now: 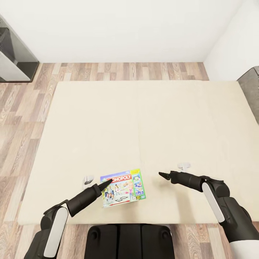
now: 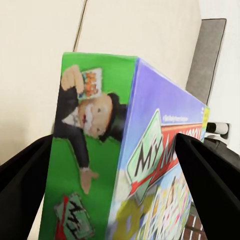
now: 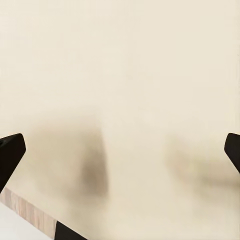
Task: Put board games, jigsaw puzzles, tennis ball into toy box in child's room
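The Monopoly box (image 1: 123,188) lies near the bed's (image 1: 144,118) front edge, a little left of its middle, tilted slightly. The left gripper (image 1: 106,183) covers the box's left edge, so in the head view the contact is hard to judge; the left wrist view shows the box (image 2: 125,165) between both dark fingers (image 2: 22,180), jaws spread wide around it. The right gripper (image 1: 163,175) hovers over bare mattress right of the box, its jaws wide, fingertips (image 3: 10,152) cut off at the frame's sides.
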Available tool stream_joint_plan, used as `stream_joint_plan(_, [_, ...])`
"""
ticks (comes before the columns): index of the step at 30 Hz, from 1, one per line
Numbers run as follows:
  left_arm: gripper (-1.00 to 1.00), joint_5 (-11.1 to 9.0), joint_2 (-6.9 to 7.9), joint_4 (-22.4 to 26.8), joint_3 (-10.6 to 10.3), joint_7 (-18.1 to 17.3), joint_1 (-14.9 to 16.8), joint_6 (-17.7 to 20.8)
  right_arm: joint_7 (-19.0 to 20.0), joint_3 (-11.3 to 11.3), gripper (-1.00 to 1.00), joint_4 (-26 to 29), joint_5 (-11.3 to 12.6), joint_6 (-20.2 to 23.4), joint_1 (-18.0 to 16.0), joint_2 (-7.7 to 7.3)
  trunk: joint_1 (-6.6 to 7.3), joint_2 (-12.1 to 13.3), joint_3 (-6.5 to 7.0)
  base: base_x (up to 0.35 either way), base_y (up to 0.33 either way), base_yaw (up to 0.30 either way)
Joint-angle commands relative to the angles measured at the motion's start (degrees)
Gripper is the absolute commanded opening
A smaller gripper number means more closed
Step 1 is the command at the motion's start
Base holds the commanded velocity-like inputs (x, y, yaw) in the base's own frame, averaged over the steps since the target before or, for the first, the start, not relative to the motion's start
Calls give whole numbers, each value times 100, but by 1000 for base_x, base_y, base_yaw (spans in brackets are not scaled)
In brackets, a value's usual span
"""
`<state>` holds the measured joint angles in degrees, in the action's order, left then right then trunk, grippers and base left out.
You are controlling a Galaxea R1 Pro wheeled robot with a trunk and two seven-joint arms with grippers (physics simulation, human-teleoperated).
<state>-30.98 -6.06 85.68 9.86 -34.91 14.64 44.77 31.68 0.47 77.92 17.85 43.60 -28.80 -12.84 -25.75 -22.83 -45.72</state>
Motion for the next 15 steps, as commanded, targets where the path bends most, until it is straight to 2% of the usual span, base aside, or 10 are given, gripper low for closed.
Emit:
stream_joint_plan(1, [-100,-16,-7,2,-12,14,-2,26,-4,4,100,4,22,33,-3,-3,-4,-8,4,0,0,0])
stream_joint_plan(15, [-100,-84,-4,-26,-107,212,-117,-32,-4,5,100,4,24,34,-3,-4,-4,-8,136,0,0,0])
